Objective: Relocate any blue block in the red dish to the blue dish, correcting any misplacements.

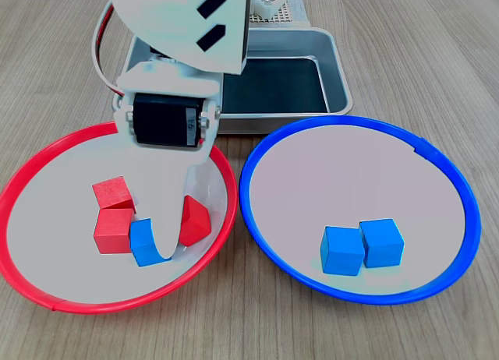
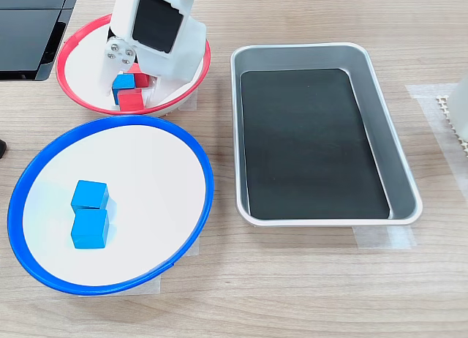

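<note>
Gripper lowered into red dish, jaws parted, straddling blue block; white finger on block's right face in first exterior view, no clamp evident. Red cubes touch block's left. Blue dish lies rightward, holding two blue cubes.

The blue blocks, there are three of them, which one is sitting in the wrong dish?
The blue block in the red dish, beside the red cubes and against the gripper. The other two blue blocks lie in the blue dish.
</note>
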Motion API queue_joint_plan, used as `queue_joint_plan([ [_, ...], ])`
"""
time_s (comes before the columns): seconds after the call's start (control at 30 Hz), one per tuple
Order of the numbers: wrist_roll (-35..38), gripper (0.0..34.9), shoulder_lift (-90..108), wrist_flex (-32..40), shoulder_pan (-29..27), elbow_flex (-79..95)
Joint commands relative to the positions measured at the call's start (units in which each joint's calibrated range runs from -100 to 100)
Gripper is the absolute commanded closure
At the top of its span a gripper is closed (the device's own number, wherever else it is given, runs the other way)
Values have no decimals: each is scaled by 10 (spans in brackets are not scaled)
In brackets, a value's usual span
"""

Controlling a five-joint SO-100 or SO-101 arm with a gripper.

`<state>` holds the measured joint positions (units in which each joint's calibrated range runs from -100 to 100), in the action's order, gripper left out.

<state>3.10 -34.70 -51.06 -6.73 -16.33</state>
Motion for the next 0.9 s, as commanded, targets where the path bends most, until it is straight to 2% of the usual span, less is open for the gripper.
queue_joint_plan([
  [0.0, -7, 202, 2, -8, -3, -22],
  [0.43, 1, 200, -15, 9, -33, -56],
  [0.7, 2, 204, -15, 34, -18, -46],
  [0.87, 2, 218, -17, 42, -9, -42],
])
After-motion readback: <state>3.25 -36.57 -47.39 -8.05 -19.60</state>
